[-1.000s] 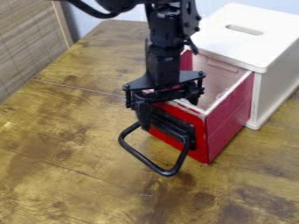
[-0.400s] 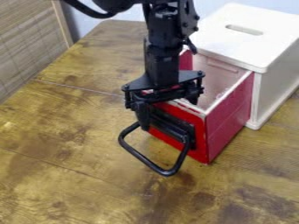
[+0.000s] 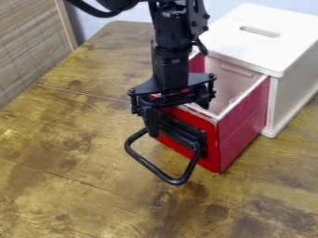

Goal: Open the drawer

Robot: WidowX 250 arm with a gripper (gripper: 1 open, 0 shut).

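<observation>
The red drawer (image 3: 244,119) stands pulled well out of the white cabinet (image 3: 276,51), its pale pink inside showing at the top. A black plate covers its front, and a large black wire loop handle (image 3: 162,163) lies down on the table before it. My gripper (image 3: 173,117) points straight down over the drawer's front, open, with its black fingers spread either side of the drawer's front wall. Nothing is clamped between them.
The wooden table (image 3: 69,130) spreads to the left and front. A woven wall panel (image 3: 28,42) stands at the far left. The white cabinet has a slot in its top and sits at the table's right rear.
</observation>
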